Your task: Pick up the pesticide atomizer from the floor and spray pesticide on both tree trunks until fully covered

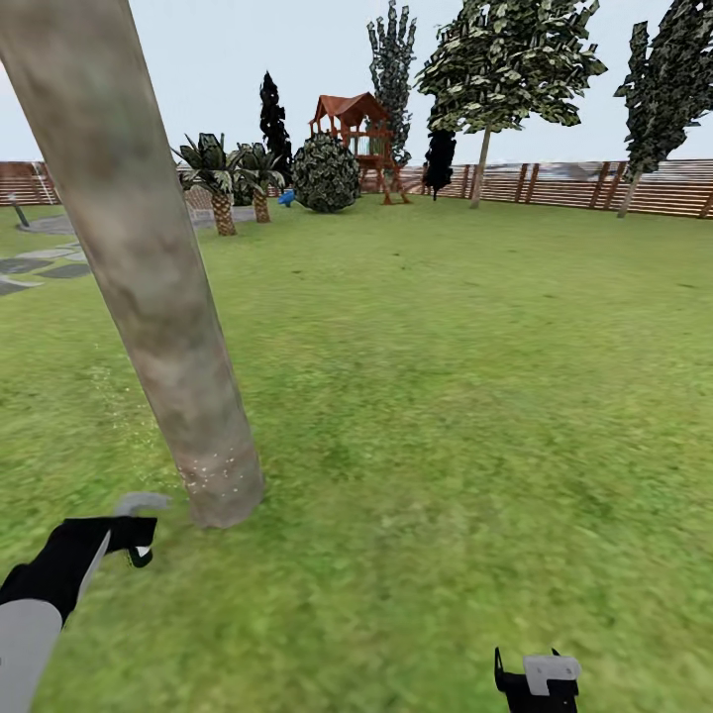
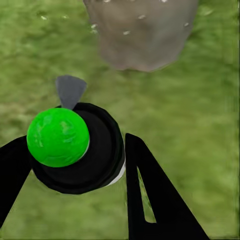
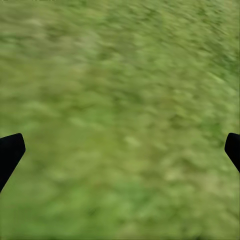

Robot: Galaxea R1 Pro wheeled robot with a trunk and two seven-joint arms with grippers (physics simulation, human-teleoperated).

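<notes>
My left claw is clamped around the pesticide atomizer, its black fingers on either side of the black body with the green ball on top; the grey nozzle points at the foot of the tree trunk, which stands just ahead on the lawn. White flecks dot the bark near the base, probably spray, though it is blurry. My right claw hangs wide apart over bare grass, holding nothing. A second tall tree stands far off by the fence.
</notes>
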